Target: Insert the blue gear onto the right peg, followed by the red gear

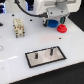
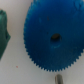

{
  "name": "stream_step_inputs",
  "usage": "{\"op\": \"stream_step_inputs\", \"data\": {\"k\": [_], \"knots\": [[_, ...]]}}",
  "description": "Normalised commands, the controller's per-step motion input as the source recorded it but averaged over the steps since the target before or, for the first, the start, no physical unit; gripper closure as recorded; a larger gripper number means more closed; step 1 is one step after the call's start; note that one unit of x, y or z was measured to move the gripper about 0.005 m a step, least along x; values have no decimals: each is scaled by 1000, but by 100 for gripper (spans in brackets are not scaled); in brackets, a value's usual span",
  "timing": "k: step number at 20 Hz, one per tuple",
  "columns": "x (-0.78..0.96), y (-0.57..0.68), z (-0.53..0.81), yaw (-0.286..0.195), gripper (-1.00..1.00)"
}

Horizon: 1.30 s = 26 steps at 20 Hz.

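Note:
The blue gear [image 1: 51, 23] lies flat on the white table, right under my gripper [image 1: 53, 20]. In the wrist view the blue gear [image 2: 54, 37] fills most of the picture, toothed rim and centre hole in sight, with no finger closed on it. The red gear [image 1: 62, 28] sits just beside it, toward the exterior view's right. The grey black-bordered plate [image 1: 35, 61] lies nearer the front with two dark pins; the right peg [image 1: 50, 50] is bare, as is its twin [image 1: 38, 54].
A beige block-like object [image 1: 18, 26] stands at the exterior view's left. A green object [image 2: 4, 32] shows at the edge of the wrist view beside the blue gear. The robot's white body fills the back.

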Motion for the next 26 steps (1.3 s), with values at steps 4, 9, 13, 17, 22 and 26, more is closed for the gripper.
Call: {"op": "stream_step_inputs", "data": {"k": [4,9,13,17,22,26], "knots": [[-258,-24,-257,0,100],[-199,0,-155,0,100],[-39,0,-27,0,100],[4,0,149,0,100],[190,0,587,0,100],[425,0,490,0,100]]}}
